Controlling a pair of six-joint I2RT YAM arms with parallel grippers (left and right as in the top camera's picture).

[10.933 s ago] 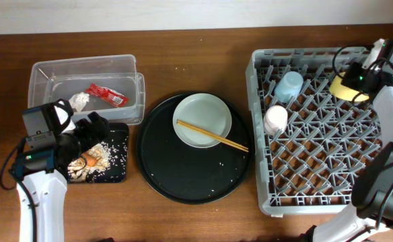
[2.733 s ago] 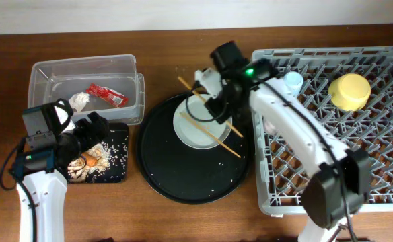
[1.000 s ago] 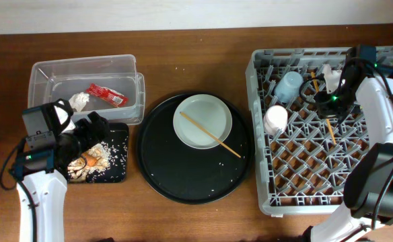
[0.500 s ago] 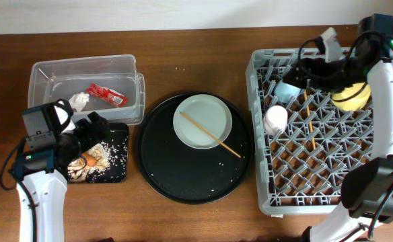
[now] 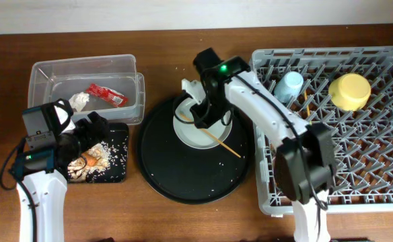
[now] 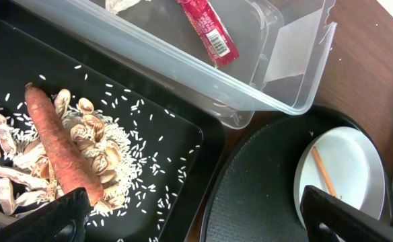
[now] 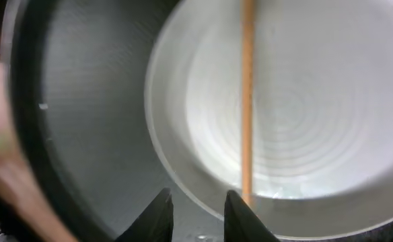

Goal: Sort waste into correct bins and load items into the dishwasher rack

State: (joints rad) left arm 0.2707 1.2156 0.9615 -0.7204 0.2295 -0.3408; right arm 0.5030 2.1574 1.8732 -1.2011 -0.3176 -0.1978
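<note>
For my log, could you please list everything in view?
Rectangular plastic tub: one, clear, rear left.
Snack wrapper: one, red, tub.
Crumpled tissue: one, white, tub.
Shallow rectangular tray: one, black, front left.
Carrot: one, orange, that tray.
Food scraps with rice: heap, beige, that tray.
Large round tray: one, black, centre.
Round plate: one, pale grey, round tray.
Pegged plastic rack: one, grey, right.
Cup: one, light blue, rack.
Bowl: one, yellow, rack.
Wooden chopsticks: two, tan, plate and rack.
Left gripper: open, over rectangular tray.
Right gripper: partly open, over plate.
</note>
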